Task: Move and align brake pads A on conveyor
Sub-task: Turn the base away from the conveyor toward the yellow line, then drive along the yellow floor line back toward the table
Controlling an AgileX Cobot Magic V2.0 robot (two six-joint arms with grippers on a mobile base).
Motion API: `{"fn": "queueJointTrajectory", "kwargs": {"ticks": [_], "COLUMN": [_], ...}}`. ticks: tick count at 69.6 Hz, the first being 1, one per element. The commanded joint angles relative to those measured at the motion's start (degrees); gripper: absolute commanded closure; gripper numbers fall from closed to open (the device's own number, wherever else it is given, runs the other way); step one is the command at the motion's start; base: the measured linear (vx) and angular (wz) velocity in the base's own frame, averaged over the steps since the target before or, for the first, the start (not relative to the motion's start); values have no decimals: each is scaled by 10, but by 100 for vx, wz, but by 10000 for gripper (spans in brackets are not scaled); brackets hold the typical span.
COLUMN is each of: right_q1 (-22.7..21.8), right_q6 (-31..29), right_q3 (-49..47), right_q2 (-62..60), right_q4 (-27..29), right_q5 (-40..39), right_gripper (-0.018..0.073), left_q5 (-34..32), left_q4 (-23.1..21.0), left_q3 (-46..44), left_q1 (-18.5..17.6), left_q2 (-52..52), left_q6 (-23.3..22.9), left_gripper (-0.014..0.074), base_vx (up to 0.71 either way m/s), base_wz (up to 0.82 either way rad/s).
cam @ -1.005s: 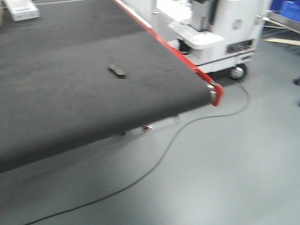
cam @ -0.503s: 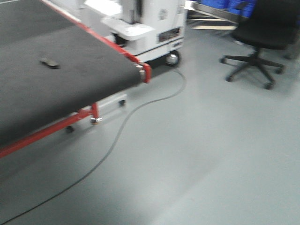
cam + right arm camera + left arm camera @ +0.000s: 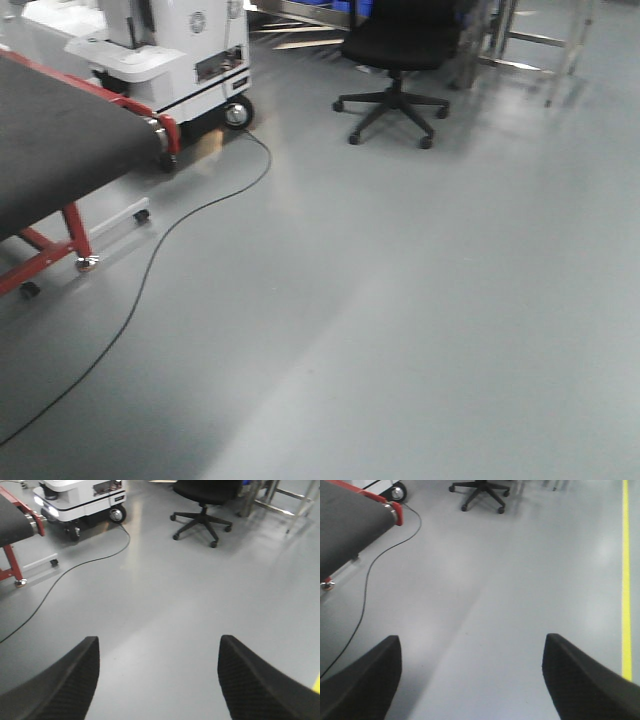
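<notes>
The conveyor (image 3: 60,150), a dark charcoal belt with a red edge and red legs, shows only its end at the far left of the front view, and its corner appears in the left wrist view (image 3: 350,525) and right wrist view (image 3: 12,522). No brake pads A are in view. My left gripper (image 3: 470,642) is open over bare grey floor, nothing between its black fingers (image 3: 367,680). My right gripper (image 3: 157,642) is also open over the floor, its fingers (image 3: 260,680) empty.
A white wheeled machine (image 3: 170,50) stands beyond the conveyor's end. A black cable (image 3: 150,260) snakes across the floor from it. A black office chair (image 3: 395,60) stands at the back, steel table legs (image 3: 540,40) to its right. A yellow floor line (image 3: 626,580) runs at the right.
The view has swung right, away from the conveyor. The belt and the pad lying on it have slid out at the left; the chair and open floor have come in.
</notes>
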Motion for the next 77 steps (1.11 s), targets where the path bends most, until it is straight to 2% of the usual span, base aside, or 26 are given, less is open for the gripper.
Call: {"fn": "queueJointTrajectory", "kwargs": {"ticks": [1, 38, 77], "right_q1": [-1, -1, -1], "right_q6": [-6, -6, -6], "right_q3": [-12, -12, -12], "right_q2": [-1, -3, -4], "right_q4": [1, 1, 1], "right_q5": [-38, -38, -38], "right_gripper": [82, 82, 82], "left_q5": [-39, -39, -39], "left_q4": [-9, -9, -9], "left_q3": [-11, -11, -11], "left_q1": [-4, -4, -4], "left_q2": [0, -1, -1], "left_q6": [0, 0, 0], "left_gripper": [52, 52, 52], "base_vx": [-25, -19, -2], "base_wz": [-38, -29, -16]}}
